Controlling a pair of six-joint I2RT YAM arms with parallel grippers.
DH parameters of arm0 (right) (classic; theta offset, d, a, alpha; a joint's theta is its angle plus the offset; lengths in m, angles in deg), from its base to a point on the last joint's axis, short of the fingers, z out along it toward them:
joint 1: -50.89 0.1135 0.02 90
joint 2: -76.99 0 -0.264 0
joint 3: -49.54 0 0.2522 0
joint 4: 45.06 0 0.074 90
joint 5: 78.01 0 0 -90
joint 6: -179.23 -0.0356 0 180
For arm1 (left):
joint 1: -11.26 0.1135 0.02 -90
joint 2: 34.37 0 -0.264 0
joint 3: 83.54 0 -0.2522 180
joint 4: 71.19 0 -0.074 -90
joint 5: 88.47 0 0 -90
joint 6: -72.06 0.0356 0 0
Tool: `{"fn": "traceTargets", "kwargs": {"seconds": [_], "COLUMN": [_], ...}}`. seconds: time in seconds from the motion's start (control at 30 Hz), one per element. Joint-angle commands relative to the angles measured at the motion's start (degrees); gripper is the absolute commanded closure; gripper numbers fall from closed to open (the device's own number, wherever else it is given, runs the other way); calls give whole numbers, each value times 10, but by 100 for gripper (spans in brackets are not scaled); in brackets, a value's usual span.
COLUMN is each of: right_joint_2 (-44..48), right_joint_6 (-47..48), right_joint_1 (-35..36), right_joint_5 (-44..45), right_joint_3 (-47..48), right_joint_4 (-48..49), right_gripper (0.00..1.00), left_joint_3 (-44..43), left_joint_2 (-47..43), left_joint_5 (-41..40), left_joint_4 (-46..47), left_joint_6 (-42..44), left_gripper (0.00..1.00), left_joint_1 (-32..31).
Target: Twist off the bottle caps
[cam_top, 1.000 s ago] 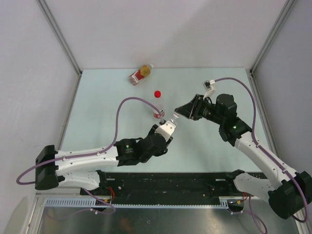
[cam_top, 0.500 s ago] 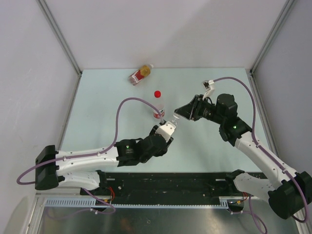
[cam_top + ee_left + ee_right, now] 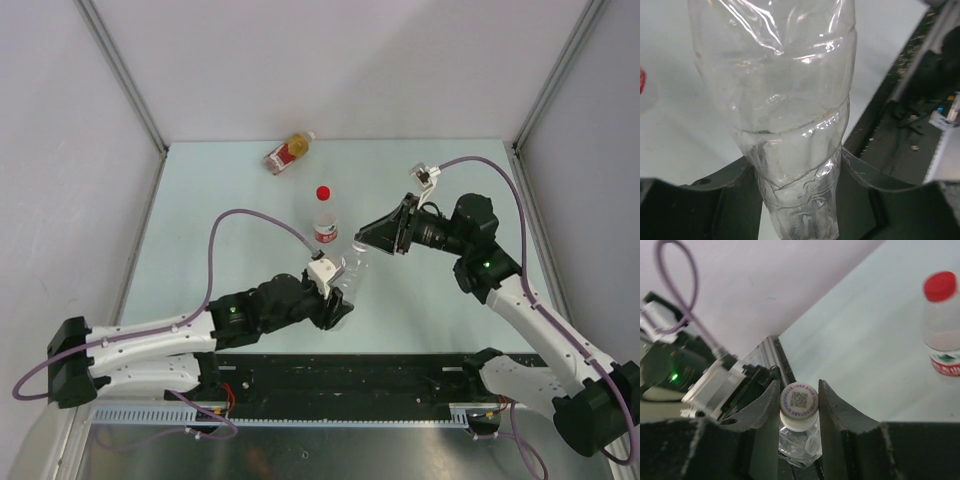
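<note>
My left gripper (image 3: 336, 288) is shut on the base of the clear unlabelled bottle (image 3: 352, 266), which fills the left wrist view (image 3: 775, 100) between the dark fingers (image 3: 715, 192). The bottle leans toward my right gripper (image 3: 363, 238). In the right wrist view its white cap (image 3: 799, 400) with a printed code sits between both fingers (image 3: 835, 412), which touch its sides. A bottle with a red cap (image 3: 323, 192) and red-white label (image 3: 325, 235) stands just behind; it also shows in the right wrist view (image 3: 941, 335). The amber bottle (image 3: 288, 152) lies at the back.
Grey walls and metal posts (image 3: 120, 75) close in the pale table (image 3: 200, 220) on three sides. A black rail (image 3: 340, 375) runs along the near edge. A purple cable (image 3: 255, 218) arcs over the left arm.
My left arm has shifted slightly toward the near edge, and the clear bottle now shows stretched between the two grippers. My right gripper has shifted slightly, still at the cap.
</note>
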Motion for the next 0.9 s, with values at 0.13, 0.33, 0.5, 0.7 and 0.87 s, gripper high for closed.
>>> {"fn": "traceTargets", "kwargs": {"seconds": [0.13, 0.33, 0.5, 0.7, 0.87], "right_joint_2": [25, 42, 58, 73, 81], "right_joint_6": [-21, -18, 17, 33, 32], "right_joint_1": [15, 27, 41, 45, 45], "right_joint_5": [-135, -198, -242, -273, -276], "right_joint_3": [-3, -20, -22, -22, -22], "right_joint_4": [128, 189, 196, 211, 229], "right_gripper": [100, 100, 100, 100, 100], "left_joint_3": [45, 52, 55, 60, 63], "left_joint_2": [-67, -79, -95, -116, -113], "left_joint_5": [315, 438, 520, 580, 598], "left_joint_4": [198, 251, 276, 287, 288], "left_joint_6": [40, 40, 40, 40, 39], "left_gripper": [100, 100, 100, 100, 100], "left_joint_1": [8, 11, 11, 11, 11]}}
